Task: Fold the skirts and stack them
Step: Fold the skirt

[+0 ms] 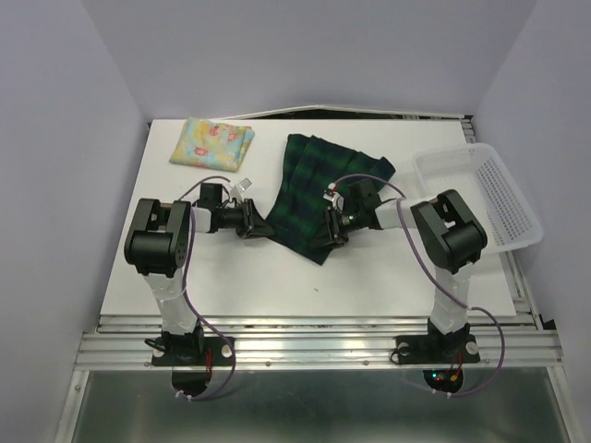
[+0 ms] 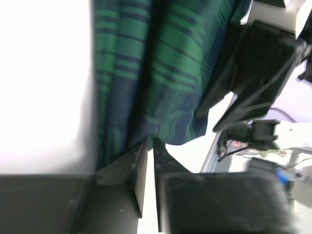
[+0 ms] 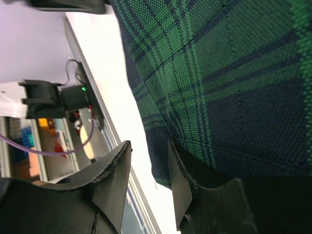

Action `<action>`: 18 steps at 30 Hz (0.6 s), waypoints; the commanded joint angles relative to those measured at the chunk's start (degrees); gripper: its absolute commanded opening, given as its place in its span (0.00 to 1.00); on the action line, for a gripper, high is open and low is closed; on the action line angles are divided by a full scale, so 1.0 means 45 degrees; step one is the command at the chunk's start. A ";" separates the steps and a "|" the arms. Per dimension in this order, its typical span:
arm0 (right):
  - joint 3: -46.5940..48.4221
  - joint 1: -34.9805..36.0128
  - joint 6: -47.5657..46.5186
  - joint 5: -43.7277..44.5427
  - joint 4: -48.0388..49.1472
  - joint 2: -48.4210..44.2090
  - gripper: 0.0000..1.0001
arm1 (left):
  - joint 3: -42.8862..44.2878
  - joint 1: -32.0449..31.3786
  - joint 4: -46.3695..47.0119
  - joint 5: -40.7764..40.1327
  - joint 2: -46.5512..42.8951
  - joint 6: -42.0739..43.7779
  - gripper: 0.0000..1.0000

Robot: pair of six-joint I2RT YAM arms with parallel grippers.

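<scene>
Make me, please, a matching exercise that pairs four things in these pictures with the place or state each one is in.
Things:
1. floral skirt
2. plaid skirt
3. basket
4. right gripper

Places or states:
A. at the right edge of the table, partly overhanging it
B. jaws apart, right beside plaid cloth
C. folded, at the far left corner
D. lying in the middle of the table

Pairs: 1-C, 2-D, 3-A, 4-B

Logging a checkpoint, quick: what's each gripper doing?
Left gripper: slightly open, at the plaid skirt edge.
Right gripper: partly open, the skirt's hem between its jaws.
</scene>
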 commanded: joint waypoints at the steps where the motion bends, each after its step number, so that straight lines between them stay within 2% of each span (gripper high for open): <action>1: 0.0750 -0.0359 -0.3489 0.2927 -0.4163 0.0184 0.43 | 0.0213 -0.0063 -0.1688 -0.0483 -0.2153 0.2529 0.34; 2: 0.0910 -0.0359 -0.3886 0.3145 -0.4542 0.0007 0.43 | 0.0428 -0.0141 -0.3009 -0.0871 -0.3105 0.4355 0.39; 4: 0.1416 -0.0359 -0.4783 0.3613 -0.5458 -0.0267 0.44 | 0.1073 -0.0200 -0.4228 -0.1380 -0.4066 0.6587 0.53; 5: 0.1593 -0.0359 -0.5002 0.3596 -0.5715 -0.0384 0.44 | 0.1229 -0.0355 -0.5355 -0.2136 -0.4999 0.7682 0.57; 6: 0.1808 -0.0359 -0.5429 0.3519 -0.6008 -0.0385 0.44 | 0.1385 -0.0492 -0.5772 -0.2415 -0.5434 0.9994 0.60; 7: 0.2254 -0.0359 -0.5569 0.3189 -0.6513 -0.0405 0.45 | 0.1368 -0.0687 -0.6434 -0.3114 -0.5883 1.1197 0.64; 8: 0.2510 -0.0359 -0.5628 0.3051 -0.6789 -0.0463 0.46 | 0.1077 -0.1307 -0.6634 -0.3565 -0.6835 1.3568 0.65; 9: 0.2745 -0.0359 -0.5667 0.2875 -0.6947 -0.0560 0.47 | 0.1074 -0.1662 -0.6655 -0.3918 -0.7309 1.3592 0.66; 11: 0.3271 -0.0359 -0.5532 0.2486 -0.7084 -0.1007 0.51 | -0.0460 -0.2829 -0.6365 -0.4872 -0.8711 1.7733 0.71; 14: 0.4188 -0.0359 -0.4985 0.2366 -0.7007 -0.1341 0.52 | -0.1851 -0.4200 -0.4886 -0.6415 -0.9926 1.9622 0.75; 16: 0.4678 -0.0359 -0.4732 0.2617 -0.6832 -0.1401 0.52 | -0.2768 -0.5407 -0.3656 -0.7043 -1.0086 2.0656 0.77; 18: 0.4973 -0.0359 -0.4555 0.2911 -0.6442 -0.1343 0.52 | -0.3104 -0.5901 -0.3200 -0.7475 -0.9680 2.1108 0.76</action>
